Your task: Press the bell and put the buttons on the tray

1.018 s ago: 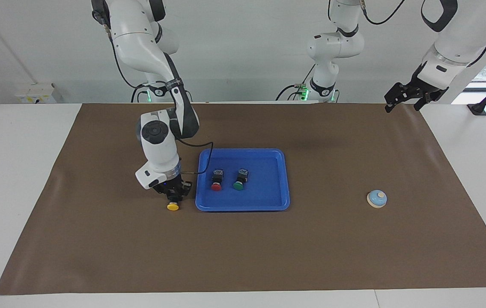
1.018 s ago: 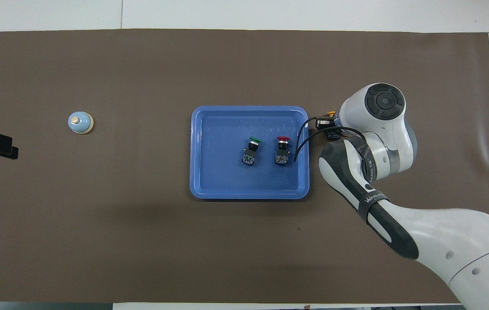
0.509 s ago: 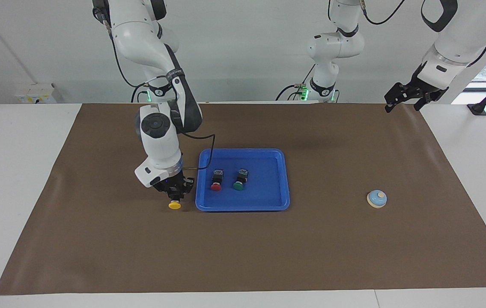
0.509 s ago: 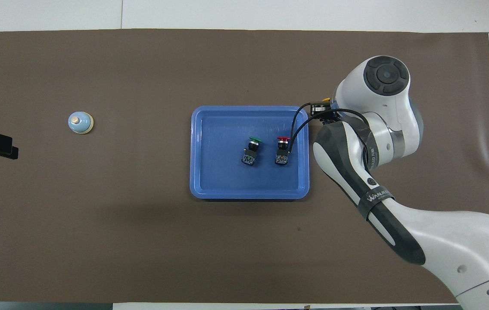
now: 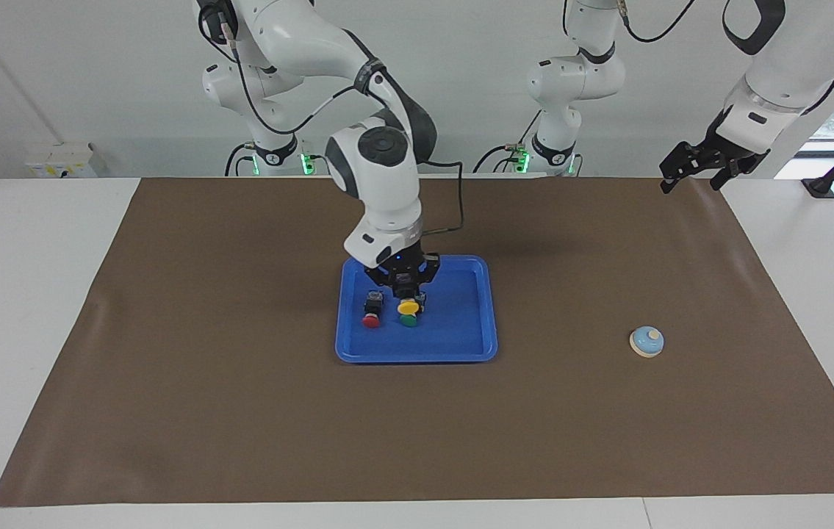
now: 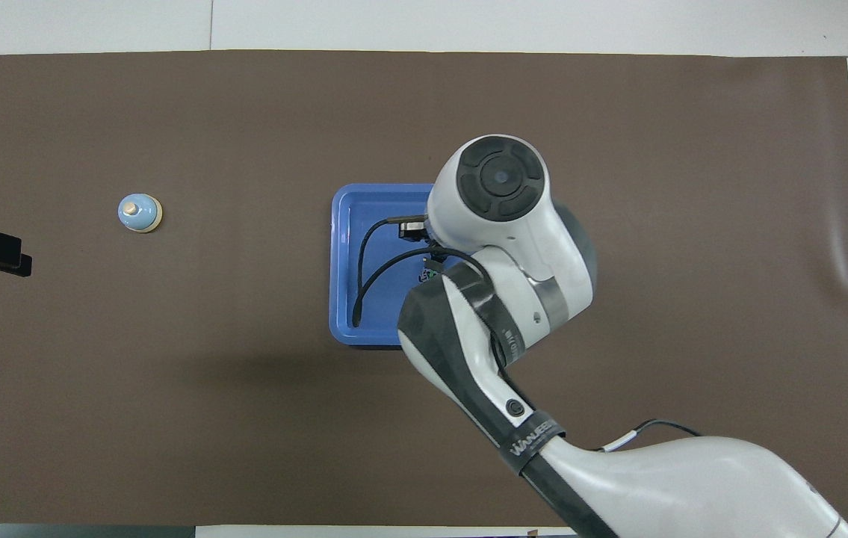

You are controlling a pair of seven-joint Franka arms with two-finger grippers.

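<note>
The right gripper (image 5: pixel 405 283) is seen above the tray (image 5: pixel 461 345), and its fingers are closed on the black body of the yellow button (image 5: pixel 408 306). This button is held in the air with its yellow cap facing away from the robots, directly over the green button (image 5: pixel 408 320), so that only a part of the green cap is seen under it. If the two buttons touch cannot be told. The red button (image 5: pixel 370 320) lies on the tray floor just beside the green one, toward the right arm's end of the table. In the overhead view most of the tray (image 6: pixel 344 261) is covered by the right arm, and the held button is hidden there.

The tray is placed near the middle of the brown mat (image 5: pixel 240 411). The bell (image 5: pixel 646 341) stands upright on the mat, well apart from the tray, toward the left arm's end of the table.

The left arm waits. The left gripper (image 5: pixel 696 170) is raised over the left arm's end of the mat, about midway between its front and back edges, with its fingers spread wide and nothing held between them.
</note>
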